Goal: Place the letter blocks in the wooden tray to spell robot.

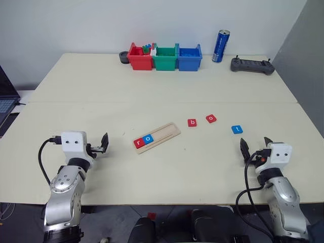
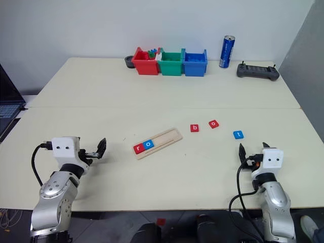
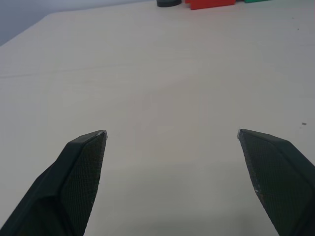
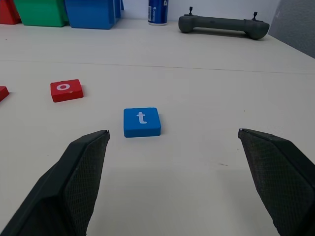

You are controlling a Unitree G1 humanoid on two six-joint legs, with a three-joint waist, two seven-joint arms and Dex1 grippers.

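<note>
The wooden tray (image 1: 165, 133) lies slanted at the table's middle. At its left end sit a red r block (image 1: 138, 142) and a blue o block (image 1: 148, 137). To its right, three blocks lie loose on the table: a red b (image 1: 192, 122), a red o (image 1: 211, 118) and a blue t (image 1: 237, 129). My right gripper (image 1: 255, 147) hovers open near the front edge, just short of the blue t (image 4: 141, 122), with nothing between its fingers. My left gripper (image 1: 103, 144) is open and empty at the front left, well left of the tray.
Red (image 1: 139, 58), green (image 1: 164, 58) and blue (image 1: 189, 57) bins stand in a row at the back. A blue can (image 1: 220, 46) and a grey controller (image 1: 252, 65) are to their right. A laptop (image 1: 6, 104) sits past the left edge.
</note>
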